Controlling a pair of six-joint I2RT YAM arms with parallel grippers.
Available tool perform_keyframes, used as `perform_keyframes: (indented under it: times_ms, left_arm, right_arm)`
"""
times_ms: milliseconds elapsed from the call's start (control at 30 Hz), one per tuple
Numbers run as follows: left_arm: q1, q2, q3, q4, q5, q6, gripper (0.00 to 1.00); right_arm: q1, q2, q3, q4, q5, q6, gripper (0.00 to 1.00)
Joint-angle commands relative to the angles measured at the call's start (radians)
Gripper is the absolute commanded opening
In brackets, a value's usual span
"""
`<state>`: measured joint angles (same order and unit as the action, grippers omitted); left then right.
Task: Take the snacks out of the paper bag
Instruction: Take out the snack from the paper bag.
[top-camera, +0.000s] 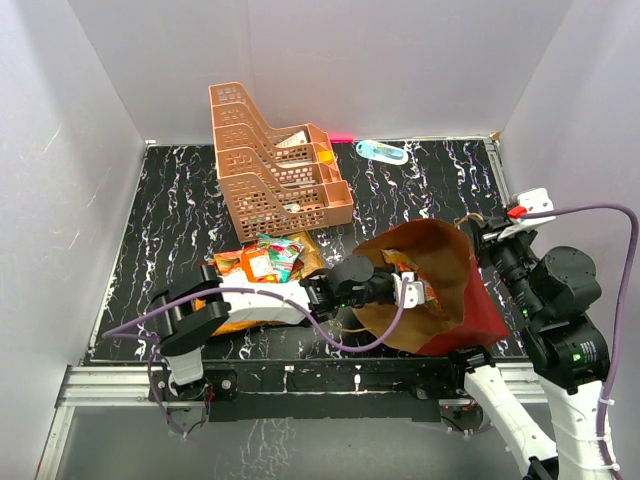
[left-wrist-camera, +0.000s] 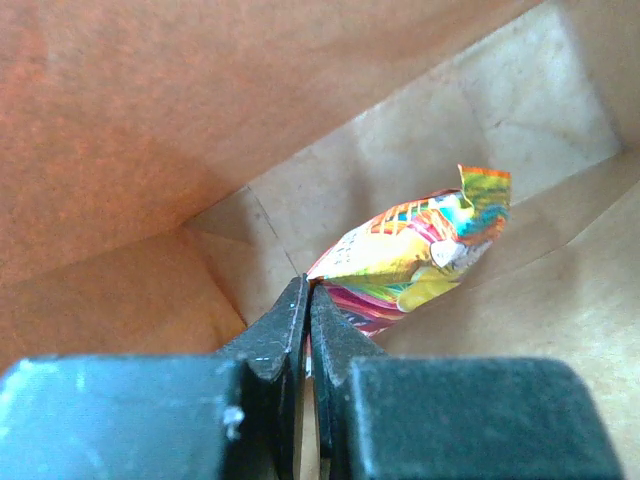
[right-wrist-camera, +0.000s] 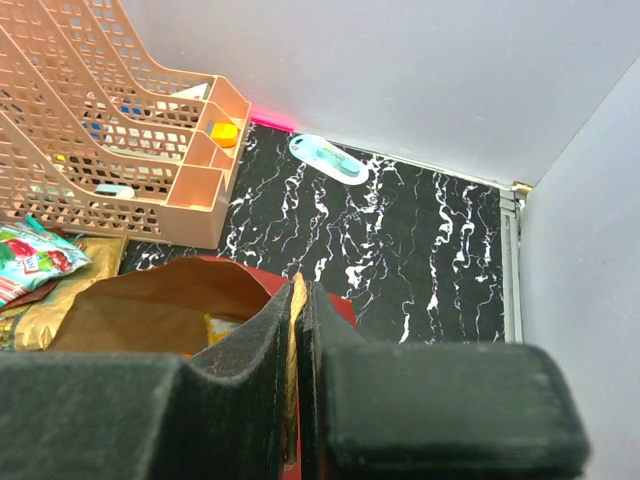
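A pile of snacks (top-camera: 262, 265) lay on the table (top-camera: 180, 230) left of centre, just in front of the rack (top-camera: 275, 160). A flat light-blue case lay by the back wall, well apart from both. The left arm stretched across the pile's near edge and into the mouth of the bag (top-camera: 445, 255), which lay tilted right of centre with its opening facing left. Inside, the left gripper (left-wrist-camera: 308, 305) had its fingers pressed together on the near end of a bright packet (left-wrist-camera: 420, 250), with brown paper walls close above and to its left. The right gripper (right-wrist-camera: 297, 320) was clamped on the bag's cord handle, near the table's right edge. Open tabletop showed left of the pile and between bag and case.
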<state>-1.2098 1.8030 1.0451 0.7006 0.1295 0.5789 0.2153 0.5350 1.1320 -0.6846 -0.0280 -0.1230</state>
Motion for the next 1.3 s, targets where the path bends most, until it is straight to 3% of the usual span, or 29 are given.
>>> perform_keyframes:
  times_ms: [0, 233, 567, 933, 1267]
  left_arm:
    - [-0.025, -0.146, -0.010, -0.073, -0.057, -0.147, 0.00]
    - [-0.036, -0.271, 0.099, -0.342, -0.249, -0.352, 0.00]
    - [-0.037, -0.310, 0.264, -0.685, -0.368, -0.555, 0.00]
    - [-0.037, -0.218, 0.451, -0.974, -0.320, -0.780, 0.00]
    - [-0.037, -0.195, 0.586, -1.088, -0.262, -0.812, 0.00]
  right_arm:
    - [0.003, -0.024, -0.007, 0.077, 0.041, -0.029, 0.08]
    - [0.002, -0.037, -0.025, 0.089, 0.050, -0.032, 0.08]
    - [0.002, -0.044, -0.043, 0.114, 0.044, -0.024, 0.08]
    - [0.002, -0.044, -0.052, 0.120, 0.028, -0.006, 0.08]
    - [0.002, -0.036, -0.053, 0.135, 0.016, 0.001, 0.08]
